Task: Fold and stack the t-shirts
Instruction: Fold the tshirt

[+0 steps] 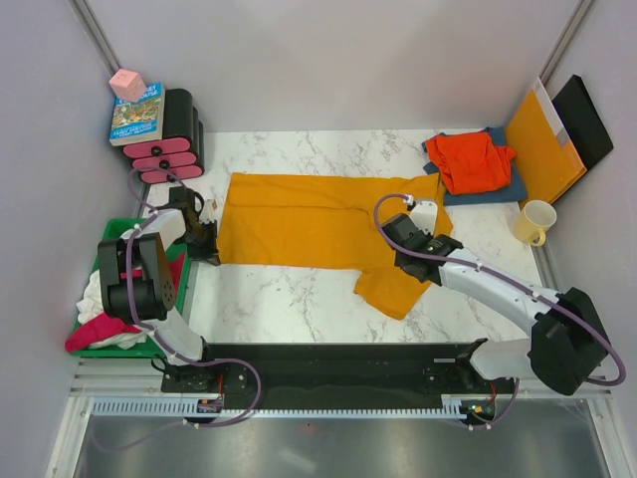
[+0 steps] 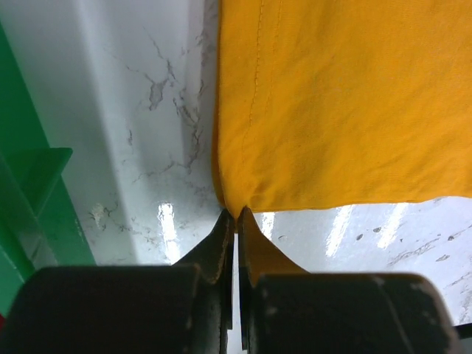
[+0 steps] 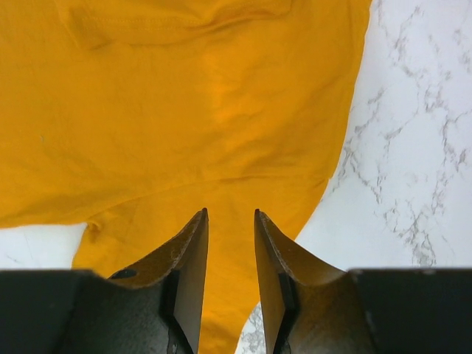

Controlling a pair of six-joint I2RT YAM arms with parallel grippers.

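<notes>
A robotics lab test cell: plain grey partition walls point(image 1: 338, 60) close in a marble-patterned bench point(image 1: 289, 299) on three sides, and two cabled robot arms point(image 1: 498, 289) are bolted to a black base plate point(image 1: 338, 360) along its near edge.

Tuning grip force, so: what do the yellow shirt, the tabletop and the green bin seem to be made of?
Yellow shirt: soft matte knit cloth, likely cotton; fine weave and stitched hem show. Tabletop: glossy marble or marble-look laminate; grey veins, light reflections. Green bin: probably smooth moulded plastic; rigid ribbed wall.
</notes>
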